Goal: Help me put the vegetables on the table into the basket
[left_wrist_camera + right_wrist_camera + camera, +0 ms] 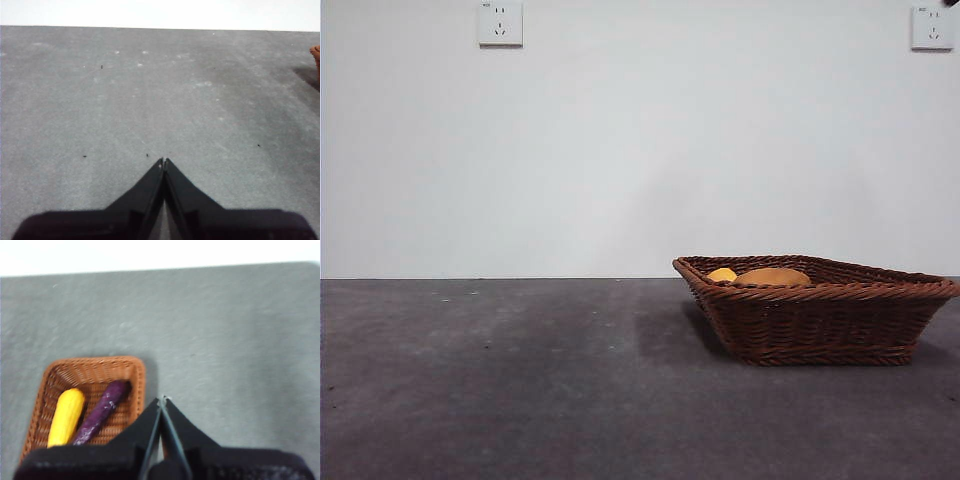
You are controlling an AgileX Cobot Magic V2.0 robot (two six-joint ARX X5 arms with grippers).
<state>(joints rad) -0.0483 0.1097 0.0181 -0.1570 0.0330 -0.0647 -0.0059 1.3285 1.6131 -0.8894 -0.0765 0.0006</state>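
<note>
The brown woven basket [820, 325] stands on the dark grey table [500, 380] at the right. Over its rim show the top of a yellow corn piece [722, 274] and a tan potato [772, 277]. From high above, the right wrist view shows the basket [137, 377] holding the yellow corn [66, 416] and a purple eggplant [102, 411] side by side; the potato is hidden there. My right gripper [162, 399] is shut and empty, above the table beside the basket. My left gripper [164, 160] is shut and empty over bare table, with a basket corner [316, 52] far off.
A white wall with two sockets [500, 23] [932, 28] backs the table. A black arm tip [950, 3] shows at the front view's top right corner.
</note>
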